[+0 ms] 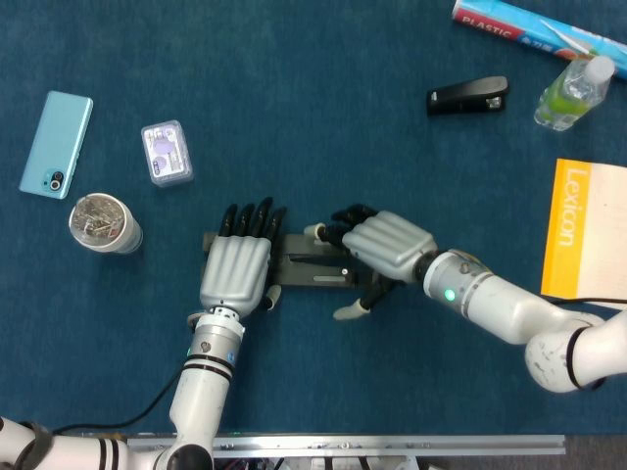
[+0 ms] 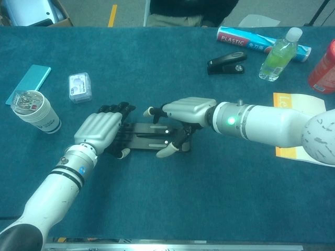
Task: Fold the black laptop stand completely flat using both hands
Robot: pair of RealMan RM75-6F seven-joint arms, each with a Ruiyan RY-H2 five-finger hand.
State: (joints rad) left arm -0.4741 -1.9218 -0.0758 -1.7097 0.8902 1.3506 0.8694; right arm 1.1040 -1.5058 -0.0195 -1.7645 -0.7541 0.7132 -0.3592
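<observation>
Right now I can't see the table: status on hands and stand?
Left hand pressing stand's left end. Right hand on its right end. Laptop stand looks flat. Nothing obstructing.
</observation>
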